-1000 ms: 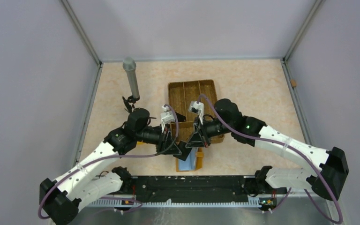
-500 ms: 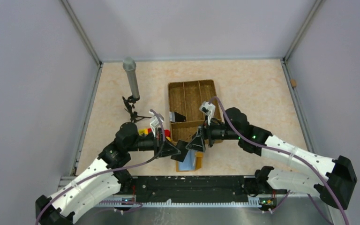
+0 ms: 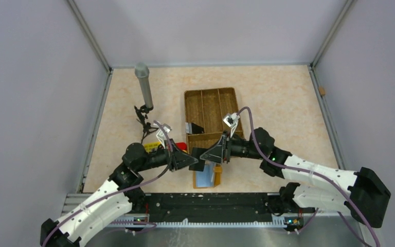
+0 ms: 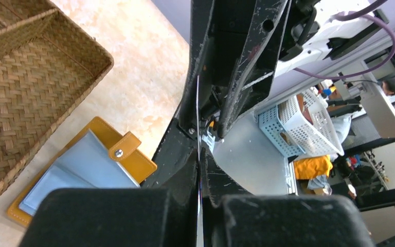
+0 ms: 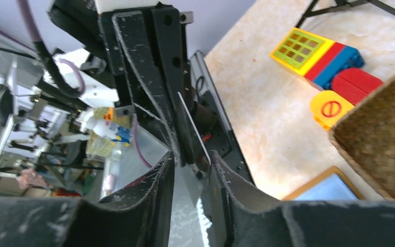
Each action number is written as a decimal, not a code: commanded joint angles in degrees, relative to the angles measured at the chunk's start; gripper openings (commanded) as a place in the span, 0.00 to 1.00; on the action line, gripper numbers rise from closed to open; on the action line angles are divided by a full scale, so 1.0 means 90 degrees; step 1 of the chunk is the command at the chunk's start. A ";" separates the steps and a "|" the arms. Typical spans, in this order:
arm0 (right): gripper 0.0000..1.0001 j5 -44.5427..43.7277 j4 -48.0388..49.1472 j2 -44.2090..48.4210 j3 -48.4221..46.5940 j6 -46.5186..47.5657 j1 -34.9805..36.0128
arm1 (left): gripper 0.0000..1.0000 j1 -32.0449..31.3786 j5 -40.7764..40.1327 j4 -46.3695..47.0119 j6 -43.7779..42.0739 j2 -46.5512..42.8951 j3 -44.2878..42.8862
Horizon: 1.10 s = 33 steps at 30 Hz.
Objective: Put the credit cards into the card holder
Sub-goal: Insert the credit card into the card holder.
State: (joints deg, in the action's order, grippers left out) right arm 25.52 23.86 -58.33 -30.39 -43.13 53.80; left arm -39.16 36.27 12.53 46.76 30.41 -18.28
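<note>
The left gripper [image 3: 189,160] is clamped shut on a card [image 4: 198,118], held edge-on. The right gripper [image 5: 190,164], jaws partly open, straddles its far end. The holder [image 3: 208,179] lies open just below both tips.

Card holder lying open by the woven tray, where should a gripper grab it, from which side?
Probably the snap tab on the right edge of the card holder, approached from the right. It lies open and flat, leaving little else to pinch; the tab juts out, and the tray crowds the far side.
</note>
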 commanded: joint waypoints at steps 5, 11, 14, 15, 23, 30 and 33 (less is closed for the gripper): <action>0.00 -0.0388 0.1490 -0.0226 0.0208 -0.0656 0.0249 | 0.00 -0.0015 -0.0302 0.0632 0.0331 -0.0123 0.0160; 0.00 -0.2010 -0.1093 -0.0195 -0.0402 -0.0527 0.0488 | 0.62 -0.0016 -0.1522 -0.1279 0.0049 -0.0396 0.0128; 0.00 -0.2685 -0.2312 -0.0518 -0.0841 -0.0560 0.0767 | 0.64 -0.0014 -0.2049 -0.1859 0.0088 -0.0705 0.0399; 0.00 -0.2795 -0.2556 -0.0652 -0.0943 -0.0616 0.0837 | 0.64 -0.0014 -0.2119 -0.1912 0.0153 -0.0751 0.0527; 0.00 -0.3049 -0.4411 -0.1650 -0.1837 -0.0685 0.1039 | 0.62 -0.0025 -0.2252 -0.2020 0.0507 -0.0547 0.0920; 0.00 -0.3118 -0.5470 -0.2096 -0.2101 -0.0630 0.1045 | 0.61 -0.0298 -0.2578 -0.2135 0.0539 0.0012 0.0972; 0.00 -0.3215 -0.5695 -0.2039 -0.2069 -0.0655 0.1037 | 0.61 -0.0515 -0.2821 -0.2135 0.0582 0.0214 0.0981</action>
State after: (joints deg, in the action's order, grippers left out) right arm -1.28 -21.76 -77.08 -46.33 -49.10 62.52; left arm -41.71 14.59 -7.55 51.18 30.44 -10.22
